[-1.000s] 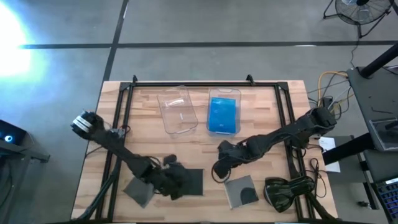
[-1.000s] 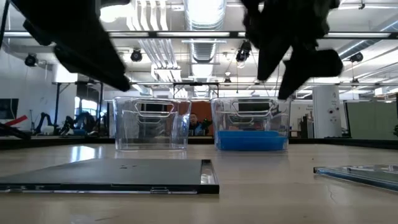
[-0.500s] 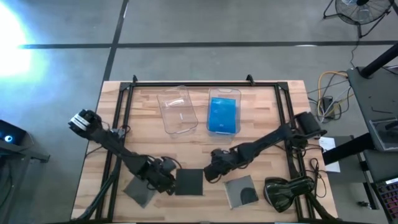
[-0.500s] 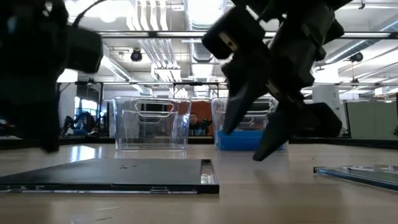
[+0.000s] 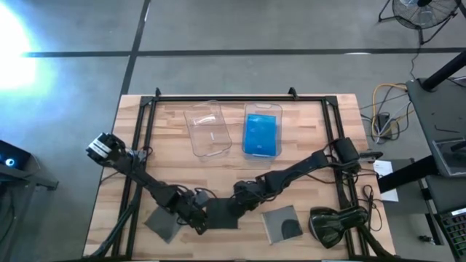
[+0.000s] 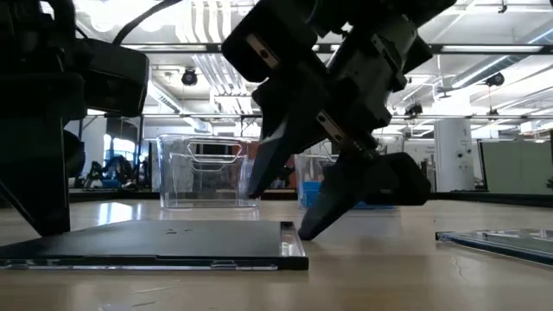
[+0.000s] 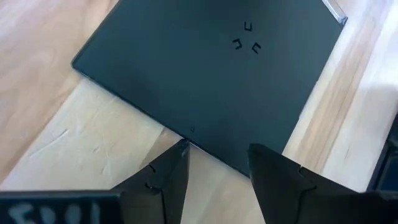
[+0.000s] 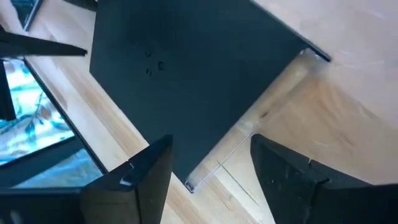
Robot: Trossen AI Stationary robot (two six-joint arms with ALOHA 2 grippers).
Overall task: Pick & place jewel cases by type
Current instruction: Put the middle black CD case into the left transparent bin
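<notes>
A dark jewel case (image 5: 222, 213) lies flat on the table's near middle, also seen in the low view (image 6: 173, 242). My left gripper (image 5: 198, 217) is open at its left edge, and the case (image 7: 205, 74) spreads just beyond the fingertips (image 7: 180, 152). My right gripper (image 5: 242, 205) is open and low at the case's right side, over its clear spine edge (image 8: 249, 134). Two more dark cases lie flat, one near left (image 5: 162, 223) and one near right (image 5: 282, 223). Blue cases (image 5: 261, 135) lie in the right bin. My left gripper stands with its open fingertips at the dark case's left edge (image 7: 193, 134); I cannot tell whether they touch it. My right gripper slants down from the right, one fingertip (image 6: 304, 231) at the case's spine corner (image 6: 292, 235); whether it touches cannot be told.
An empty clear bin (image 5: 207, 131) and the bin holding blue cases (image 6: 346, 194) stand side by side at the far middle. A bulky black device (image 5: 336, 225) sits at the near right corner. A black rail frame (image 5: 145, 124) borders the table.
My right gripper has come down from high above the table and moved left toward the dark case, ending low at its right edge. My left gripper has drawn back left from over the case to its left edge. The case has stayed put.
</notes>
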